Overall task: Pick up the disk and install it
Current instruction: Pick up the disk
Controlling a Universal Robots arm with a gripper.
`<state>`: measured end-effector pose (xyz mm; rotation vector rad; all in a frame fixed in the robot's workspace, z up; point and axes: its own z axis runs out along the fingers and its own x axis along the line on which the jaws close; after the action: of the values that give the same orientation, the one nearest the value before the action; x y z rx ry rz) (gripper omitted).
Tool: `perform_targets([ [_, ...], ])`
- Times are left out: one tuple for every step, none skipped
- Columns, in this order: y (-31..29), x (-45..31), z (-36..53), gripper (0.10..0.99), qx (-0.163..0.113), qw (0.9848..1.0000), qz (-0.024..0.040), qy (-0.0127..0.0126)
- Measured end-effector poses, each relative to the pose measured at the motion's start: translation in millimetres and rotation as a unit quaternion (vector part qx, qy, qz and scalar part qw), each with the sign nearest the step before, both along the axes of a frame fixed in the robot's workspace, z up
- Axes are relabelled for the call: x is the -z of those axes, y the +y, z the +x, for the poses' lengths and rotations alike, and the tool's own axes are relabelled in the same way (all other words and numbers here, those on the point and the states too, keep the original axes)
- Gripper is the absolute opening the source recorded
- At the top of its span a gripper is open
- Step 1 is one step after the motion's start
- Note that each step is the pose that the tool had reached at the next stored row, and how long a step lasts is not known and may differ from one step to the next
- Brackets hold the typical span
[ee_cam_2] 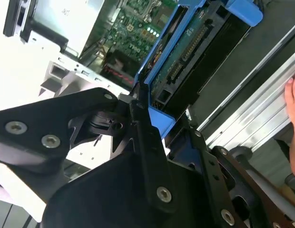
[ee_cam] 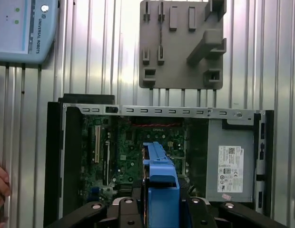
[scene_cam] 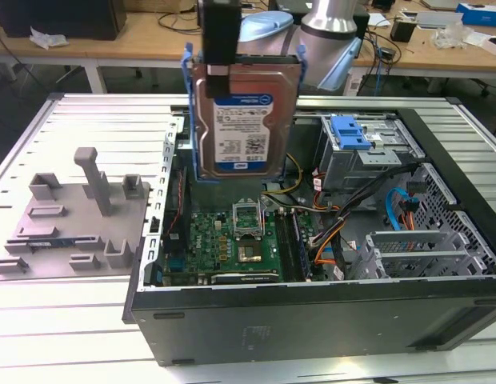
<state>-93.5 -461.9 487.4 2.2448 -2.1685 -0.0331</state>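
The disk (scene_cam: 244, 120), a silver hard drive with a white-and-blue label and a blue bracket on its edges, hangs upright above the open computer case (scene_cam: 312, 316). My gripper (scene_cam: 218, 74) is shut on its upper edge, and the disk's lower edge hovers over the motherboard (scene_cam: 232, 240). In the second wrist view the black fingers (ee_cam_2: 142, 128) clamp the blue bracket, with the disk (ee_cam_2: 195, 52) edge-on and its connectors showing. Looking down in the first wrist view, the disk's blue edge (ee_cam: 159, 175) rises from the gripper (ee_cam: 159, 206) over the case interior.
A drive cage with a blue latch (scene_cam: 350, 132) sits at the case's back, towards the exterior view's right. The grey power supply (ee_cam: 231, 161) fills one corner. A grey fixture (scene_cam: 72, 216) lies beside the case. A person's hand (ee_cam: 0, 190) shows beside the case.
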Motion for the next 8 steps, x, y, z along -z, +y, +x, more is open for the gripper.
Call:
perform_targets([
  [-0.7, 0.1, 3.1, 0.369, 0.0, 1.0, 0.0001, 0.0],
  [-1.4, 0.0, 6.4, 0.369, 0.0, 1.0, 0.0, 0.0],
  [-2.1, 0.0, 9.7, 0.369, 0.0, 1.0, 0.0, 0.0],
  [-2.8, 0.0, 12.6, 0.369, 0.0, 1.0, 0.0, 0.0],
  [-4.3, 0.0, 20.0, 0.369, 0.0, 1.0, 0.0, 0.0],
  [-4.9, 0.0, 23.1, 0.369, 0.0, 1.0, 0.0001, 0.0],
  [-5.7, 0.0, 26.5, 0.369, 0.0, 1.0, 0.0001, 0.0],
  [-6.5, 0.0, 30.8, 0.369, 0.0, 1.0, 0.0001, 0.0],
])
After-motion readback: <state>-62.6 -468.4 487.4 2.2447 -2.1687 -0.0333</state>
